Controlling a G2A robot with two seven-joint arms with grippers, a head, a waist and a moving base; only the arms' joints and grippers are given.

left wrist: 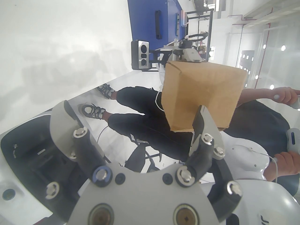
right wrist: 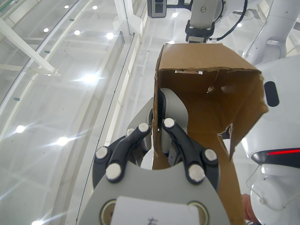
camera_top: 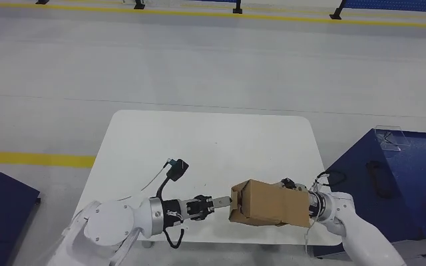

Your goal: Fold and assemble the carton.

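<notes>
Two claws on job. Right claw (right wrist: 156, 125) pinches side wall of carton (camera_top: 269, 203) at its open end; carton hangs over near edge of worktop (camera_top: 200, 146), long axis pointing arm to arm. Left claw (camera_top: 221, 201) spread wide, just beside opposite end; we judge it acts next.

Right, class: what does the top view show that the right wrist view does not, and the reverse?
Top view alone: the white table, a blue cabinet to its side, and a yellow floor line. Right wrist view alone: the open inside of the carton, its torn flap edge, and the right gripper shut on one wall. Both: the brown carton held up, with the left arm at its far end.
</notes>
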